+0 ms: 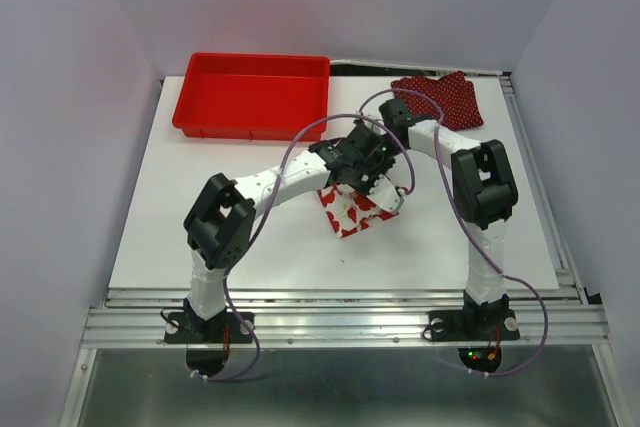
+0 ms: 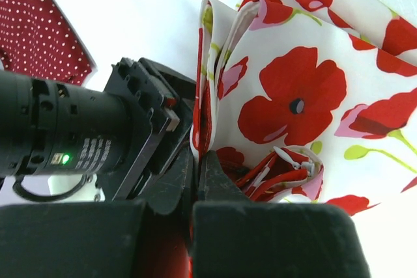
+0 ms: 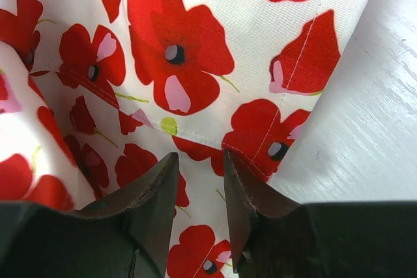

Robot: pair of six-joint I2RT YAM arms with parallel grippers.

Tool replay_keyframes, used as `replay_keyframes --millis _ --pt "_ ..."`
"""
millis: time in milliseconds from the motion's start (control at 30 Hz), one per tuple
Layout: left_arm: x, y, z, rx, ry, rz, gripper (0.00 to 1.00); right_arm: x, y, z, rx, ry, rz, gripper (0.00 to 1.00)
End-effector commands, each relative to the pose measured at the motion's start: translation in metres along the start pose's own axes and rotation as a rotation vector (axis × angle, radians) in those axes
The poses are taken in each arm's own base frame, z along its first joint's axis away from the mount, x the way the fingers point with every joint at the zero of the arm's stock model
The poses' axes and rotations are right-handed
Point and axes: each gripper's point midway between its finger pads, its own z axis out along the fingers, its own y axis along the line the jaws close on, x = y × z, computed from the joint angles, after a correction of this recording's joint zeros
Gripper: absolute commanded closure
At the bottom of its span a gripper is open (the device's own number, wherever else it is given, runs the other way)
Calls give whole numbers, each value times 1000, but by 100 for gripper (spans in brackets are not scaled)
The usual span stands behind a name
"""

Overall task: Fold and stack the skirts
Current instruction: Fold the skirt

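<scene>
Skirts: flowered skirt [image 1: 352, 215] folded mid-table; dotted skirt [image 1: 440, 97] at 1 o'clock.
Left gripper [image 2: 197, 164]: clamped on flowered skirt's 12 o'clock edge.
Right gripper [image 3: 195, 167]: part open at its 12 o'clock; grip unclear.
Surface: white table [image 1: 450, 237], red tray [image 1: 250, 132] at 11 o'clock, pale walls [image 1: 60, 97].

The top camera is looking down from behind the arm bases [image 1: 210, 327] over the whole counter [image 1: 182, 262]. Both wrist cameras are viewing the flowered skirt [image 2: 293, 96] close-up, sharing it.
</scene>
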Motion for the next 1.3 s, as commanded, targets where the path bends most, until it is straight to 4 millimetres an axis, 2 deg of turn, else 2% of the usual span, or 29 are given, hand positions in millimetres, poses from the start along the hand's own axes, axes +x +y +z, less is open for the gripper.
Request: replay_keyframes --millis 0,100,267,367,500,600,733,867,933,1000,1033,1100,1167,1267 --pt "-3 -6 15 1 -5 42 100 2 8 -7 -17 4 -15 60" --pt "-1 -14 26 11 6 47 100 1 9 -8 -19 1 -15 60" --pt "4 -17 37 -2 21 36 100 0 8 -9 -16 3 -15 60" --pt "8 -14 41 -33 36 25 90 -1 8 -9 -11 3 -15 60" --pt "8 -8 40 -71 42 14 85 -2 8 -10 -10 5 -9 60" --pt "7 -5 34 -86 56 15 78 -6 7 -12 -3 -2 -9 60" --pt "-5 -1 11 -121 51 28 57 -14 10 -17 0 -22 -13 60" --pt "-22 10 -17 -178 32 33 44 -14 6 -16 15 -19 -14 60" --pt "-27 16 -29 -205 23 30 43 -13 3 -14 28 -13 -14 60" --pt "-35 33 -54 -277 8 25 42 -14 -2 -13 47 -13 -14 60" --pt "-36 36 -56 -287 4 17 42 -15 -3 -12 53 -14 -13 60" --pt "-42 48 -76 -333 -14 1 42 -21 -8 -17 68 -29 -10 60" --pt "-51 48 -95 -332 -47 -4 42 -30 -4 -22 62 -52 -19 60" --pt "-62 33 -119 -279 -122 -84 44 -45 6 -35 44 -98 -38 59"
